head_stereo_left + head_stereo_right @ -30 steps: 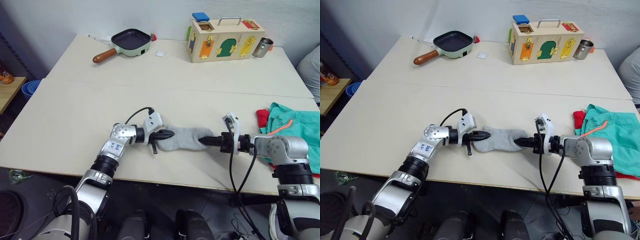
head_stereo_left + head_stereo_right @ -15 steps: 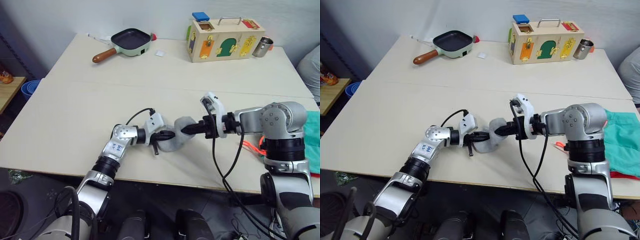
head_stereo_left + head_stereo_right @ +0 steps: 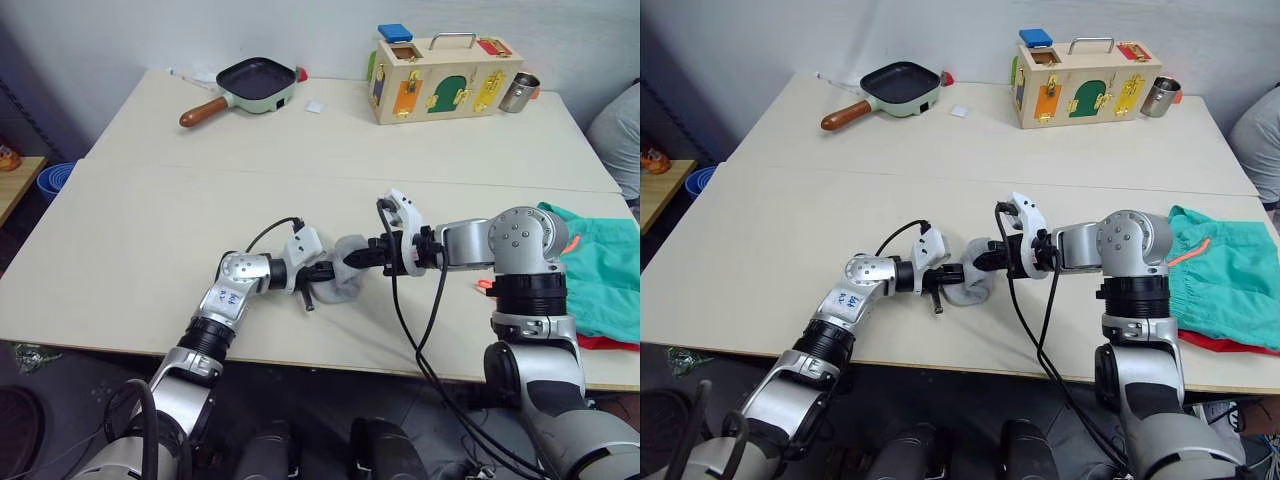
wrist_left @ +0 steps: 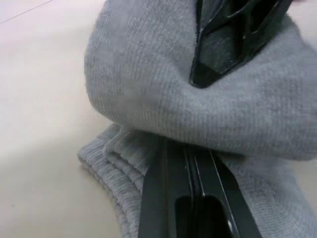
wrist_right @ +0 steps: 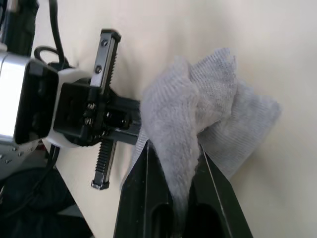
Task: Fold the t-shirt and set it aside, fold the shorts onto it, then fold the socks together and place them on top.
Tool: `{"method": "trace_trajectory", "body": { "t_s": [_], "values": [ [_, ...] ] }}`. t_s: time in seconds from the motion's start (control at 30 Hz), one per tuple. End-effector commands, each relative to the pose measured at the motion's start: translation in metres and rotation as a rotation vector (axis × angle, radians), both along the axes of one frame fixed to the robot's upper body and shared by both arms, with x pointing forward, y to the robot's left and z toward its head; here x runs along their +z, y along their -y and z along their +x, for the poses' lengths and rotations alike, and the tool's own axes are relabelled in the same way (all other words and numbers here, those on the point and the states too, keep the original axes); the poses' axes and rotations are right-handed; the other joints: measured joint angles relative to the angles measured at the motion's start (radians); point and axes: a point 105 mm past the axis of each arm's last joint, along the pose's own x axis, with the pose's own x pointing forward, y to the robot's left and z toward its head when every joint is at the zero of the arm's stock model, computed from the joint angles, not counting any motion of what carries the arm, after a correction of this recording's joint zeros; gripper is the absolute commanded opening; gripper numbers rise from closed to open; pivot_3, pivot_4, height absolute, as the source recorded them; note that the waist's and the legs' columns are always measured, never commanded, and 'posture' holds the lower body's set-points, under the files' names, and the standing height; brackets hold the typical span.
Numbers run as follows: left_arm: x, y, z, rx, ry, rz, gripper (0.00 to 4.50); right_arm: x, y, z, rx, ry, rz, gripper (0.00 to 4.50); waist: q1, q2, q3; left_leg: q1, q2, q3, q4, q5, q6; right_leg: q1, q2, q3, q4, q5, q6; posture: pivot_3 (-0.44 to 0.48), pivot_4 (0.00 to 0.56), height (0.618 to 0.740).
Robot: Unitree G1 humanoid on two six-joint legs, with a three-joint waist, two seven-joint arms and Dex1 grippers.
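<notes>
The light grey socks (image 3: pixel 346 277) lie bunched near the table's front edge, one end doubled over the other. My left gripper (image 3: pixel 320 275) is shut on their lower layers from the left; in the left wrist view the cloth (image 4: pixel 148 99) drapes over its fingers (image 4: pixel 171 198). My right gripper (image 3: pixel 362 258) comes in from the right and is shut on the raised upper fold (image 5: pixel 183 124). The two grippers' tips almost meet. The teal-green shorts (image 3: pixel 600 270) lie at the right table edge on the red t-shirt (image 3: pixel 1225 344), of which a strip shows.
At the back of the table (image 3: pixel 150 200) are a frying pan (image 3: pixel 255 80), a wooden latch box (image 3: pixel 445 72) and a metal cup (image 3: pixel 518 92). A person's sleeve (image 3: pixel 618 130) shows at the right edge. A blue tub (image 3: pixel 60 178) sits off the table's left side.
My right gripper has carried its end of the socks up and leftward to my left gripper, doubling them over. My left gripper stayed put.
</notes>
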Motion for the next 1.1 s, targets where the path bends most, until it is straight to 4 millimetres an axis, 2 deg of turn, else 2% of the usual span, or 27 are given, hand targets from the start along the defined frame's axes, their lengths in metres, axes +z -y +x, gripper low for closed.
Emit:
{"method": "trace_trajectory", "body": {
  "t_s": [0.03, 0.13, 0.33, 0.47, 0.57, 0.63, 0.7, 0.83, 0.87, 0.97, 1.07, 1.1],
  "values": [
    [-0.012, -0.018, -0.010, -0.001, -0.063, 0.007, 0.00, 0.014, -0.013, -0.002, 0.033, 0.027, 0.058, 0.01, -0.012, 0.000, 0.000, 0.000, 0.000, 0.000, 0.000, 0.000, 0.000, 0.000, 0.000, 0.000, 0.000, 0.000, 0.000, 0.000, 0.150, 0.740],
    [0.002, -0.025, -0.013, -0.011, -0.031, -0.044, 0.00, 0.008, -0.014, -0.003, 0.026, 0.029, 0.024, 0.01, -0.020, 0.000, 0.000, 0.000, 0.000, 0.000, -0.002, 0.000, -0.001, -0.001, 0.001, 0.000, 0.000, 0.000, 0.000, 0.000, 0.150, 0.740],
    [0.017, -0.040, -0.011, 0.023, -0.004, -0.080, 0.00, 0.015, -0.024, -0.013, 0.094, 0.057, 0.096, 1.84, -0.017, 0.000, 0.000, -0.001, 0.001, 0.000, -0.001, 0.001, -0.001, -0.002, 0.001, 0.000, 0.000, 0.000, 0.000, 0.000, 0.150, 0.740],
    [0.025, -0.052, -0.026, -0.027, -0.027, -0.107, 0.00, 0.017, -0.026, -0.022, 0.150, 0.098, 0.107, 3.13, -0.017, 0.000, 0.000, -0.003, 0.001, 0.000, -0.002, 0.001, -0.001, -0.003, 0.001, 0.000, 0.000, 0.000, 0.000, 0.000, 0.150, 0.740],
    [0.038, -0.078, -0.027, 0.014, -0.032, -0.109, 0.00, 0.030, -0.028, -0.028, 0.208, 0.189, 0.168, 4.10, -0.016, 0.000, 0.000, -0.004, 0.001, 0.000, -0.002, 0.001, -0.001, -0.004, 0.001, 0.000, -0.001, 0.000, 0.000, 0.000, 0.150, 0.740],
    [0.045, -0.092, -0.025, 0.050, -0.035, -0.106, 0.00, 0.039, -0.026, -0.033, 0.250, 0.260, 0.208, 4.10, -0.016, 0.000, 0.000, -0.004, 0.001, -0.001, -0.002, 0.001, -0.001, -0.004, 0.001, 0.000, -0.001, 0.000, 0.000, 0.000, 0.150, 0.740],
    [0.054, -0.105, -0.026, 0.072, -0.031, -0.113, 0.00, 0.042, -0.015, -0.035, 0.263, 0.324, 0.202, 4.10, -0.015, 0.000, 0.000, -0.004, 0.001, 0.000, -0.002, 0.000, 0.000, -0.004, 0.001, 0.001, -0.001, 0.000, 0.000, 0.000, 0.150, 0.740],
    [0.073, -0.114, -0.039, 0.038, -0.068, -0.166, 0.00, 0.043, 0.006, -0.040, 0.306, 0.459, 0.174, 4.10, -0.012, 0.000, 0.000, -0.004, 0.000, -0.001, -0.002, 0.000, 0.001, -0.004, 0.000, 0.000, -0.002, 0.000, 0.000, 0.000, 0.150, 0.740],
    [0.078, -0.112, -0.042, 0.022, -0.074, -0.181, 0.00, 0.041, 0.010, -0.040, 0.312, 0.489, 0.163, 4.10, -0.013, 0.000, 0.000, -0.005, 0.000, -0.001, -0.002, -0.001, 0.001, -0.004, 0.000, 0.000, -0.003, 0.000, 0.000, 0.000, 0.150, 0.740],
    [0.093, -0.100, -0.044, -0.016, -0.057, -0.234, 0.00, 0.033, 0.017, -0.033, 0.307, 0.579, 0.101, 3.51, -0.013, 0.000, 0.000, -0.005, 0.000, 0.000, -0.002, -0.001, 0.001, -0.004, 0.000, 0.000, -0.003, 0.000, 0.000, 0.000, 0.150, 0.740],
    [0.100, -0.065, -0.026, -0.030, 0.001, -0.285, 0.00, 0.023, 0.004, -0.014, 0.259, 0.788, 0.036, 2.59, -0.008, -0.001, 0.001, -0.004, 0.000, 0.000, -0.001, 0.000, 0.000, -0.003, 0.001, 0.000, -0.002, 0.000, 0.000, 0.000, 0.150, 0.740],
    [0.098, -0.055, -0.021, -0.032, 0.020, -0.275, 0.00, 0.016, -0.001, -0.013, 0.265, 0.798, 0.023, 2.25, -0.004, -0.001, 0.001, -0.004, 0.000, 0.000, 0.000, 0.001, 0.000, -0.003, 0.001, 0.000, -0.002, 0.000, 0.000, 0.000, 0.150, 0.740]
  ]
}}
